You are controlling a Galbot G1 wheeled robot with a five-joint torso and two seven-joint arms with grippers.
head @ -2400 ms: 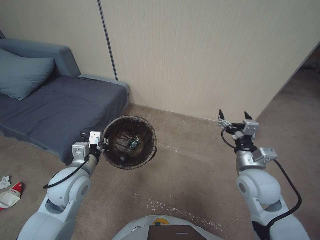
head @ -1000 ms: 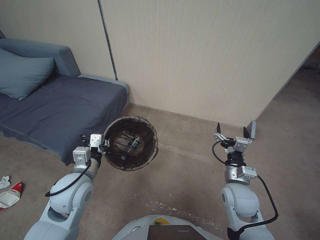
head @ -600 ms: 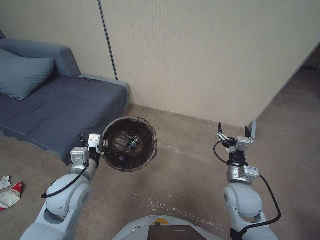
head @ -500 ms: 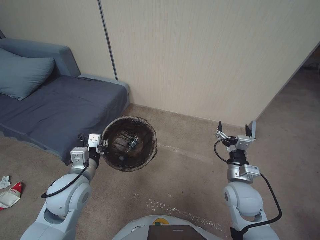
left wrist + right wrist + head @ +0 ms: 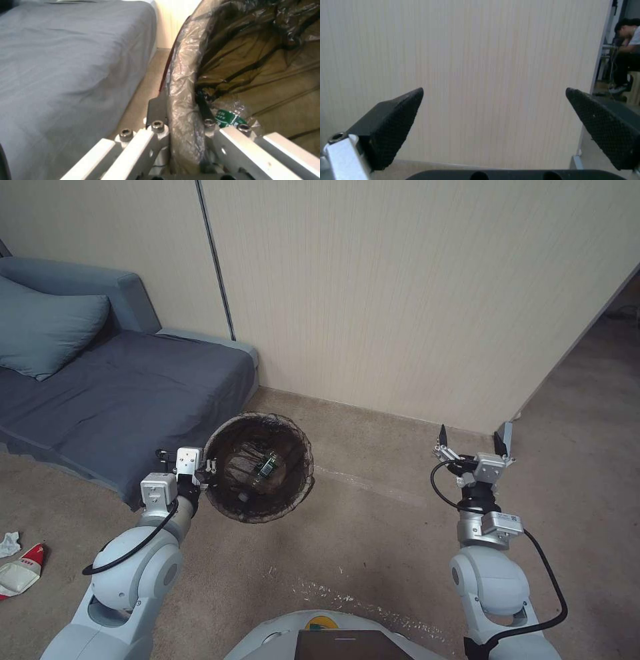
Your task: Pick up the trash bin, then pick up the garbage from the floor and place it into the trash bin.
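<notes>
The left gripper (image 5: 200, 468) is clamping the left rim of the trash bin (image 5: 259, 465), one finger outside the wall and one inside the dark liner, and it is carrying the bin clear of the carpet (image 5: 373, 527), just off the corner of the sofa (image 5: 120, 393). A clear bottle with a green label (image 5: 230, 118) is lying down in the bag. The right gripper (image 5: 472, 443) is hovering out on the right with its fingers spread wide and nothing between them, pointing at the wall panel (image 5: 486, 62).

Now the part that matters: the garbage on the floor, a red-and-white crushed cup (image 5: 20, 573) and a white tissue (image 5: 9, 544), is lying far off to the robot's left, closer in than the bin and near the left shoulder. The free right gripper is the farther one (the nearer arm is busy with the bin), so I'm judging the base needs turning left before any reach is possible.
</notes>
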